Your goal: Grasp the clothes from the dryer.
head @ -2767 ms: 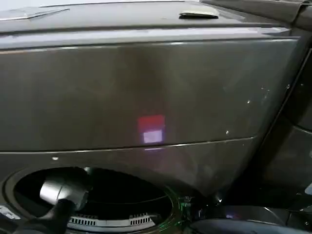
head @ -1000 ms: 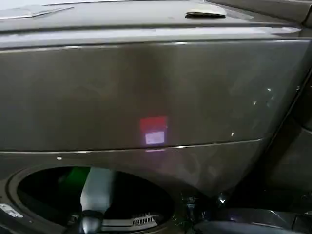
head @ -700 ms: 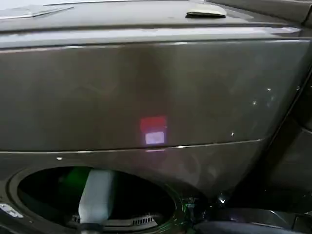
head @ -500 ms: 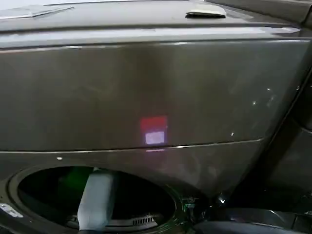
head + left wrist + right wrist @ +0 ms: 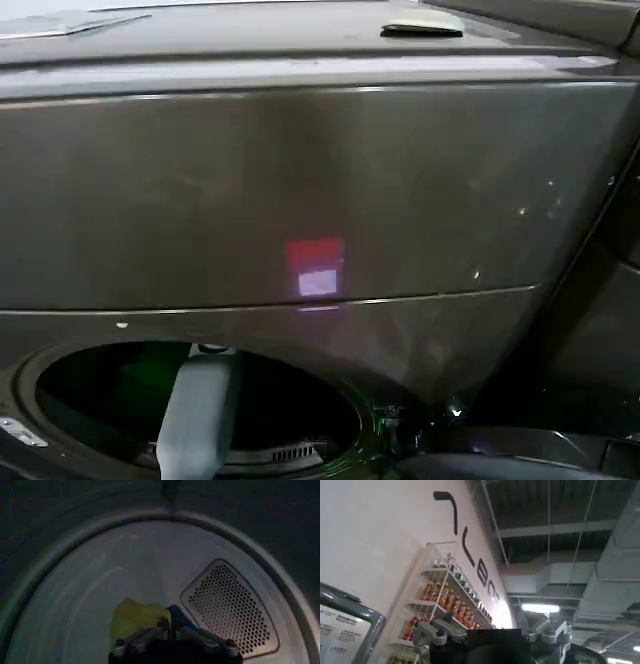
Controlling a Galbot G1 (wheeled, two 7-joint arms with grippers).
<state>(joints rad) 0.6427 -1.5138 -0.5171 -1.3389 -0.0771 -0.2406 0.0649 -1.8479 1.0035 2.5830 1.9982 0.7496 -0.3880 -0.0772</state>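
Grey-bronze dryer (image 5: pixel 300 190) filled the front; left arm reached into its drum. Left gripper (image 5: pixel 172 630) fingers met on the clothes (image 5: pixel 137 620), yellow-green and navy, at drum bottom. Right gripper (image 5: pixel 495 632) pointed ceilingward; finger state unclear.

Grey rounded left arm (image 5: pixel 200 410); dark wrist with silver screwed linkages (image 5: pixel 131 641).

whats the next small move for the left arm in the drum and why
Probably draw the left hand back toward the dryer opening. Its fingers look closed where the yellow-green garment and navy garment meet, so the clothes seem gripped, though how firmly is unclear.
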